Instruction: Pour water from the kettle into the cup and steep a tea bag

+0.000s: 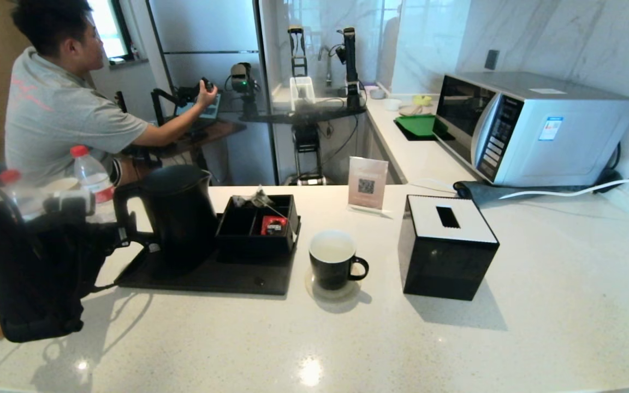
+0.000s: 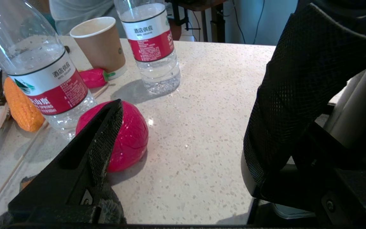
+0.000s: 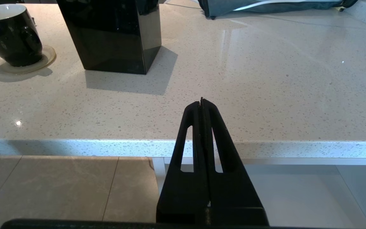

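The tall black kettle (image 1: 179,215) stands on a black tray (image 1: 205,275) at the left, its loop handle turned towards my left arm. My left gripper (image 1: 117,233) (image 2: 183,127) is right beside that handle and open, with only bare counter between its fingers (image 2: 102,149). The black mug (image 1: 332,263) (image 3: 10,35) sits on a round coaster right of the tray; I cannot tell whether it holds water. A pale mesh tea bag (image 1: 257,198) pokes out of the black organiser box (image 1: 257,240). My right gripper (image 3: 201,102) is shut and empty, low before the counter's front edge.
A black tissue box (image 1: 446,254) (image 3: 113,31) stands right of the mug, with a microwave (image 1: 533,125) behind it. By my left gripper are two red-labelled bottles (image 2: 43,73), a tan paper cup (image 2: 98,44) and a red ball (image 2: 130,140). A person sits at the back left.
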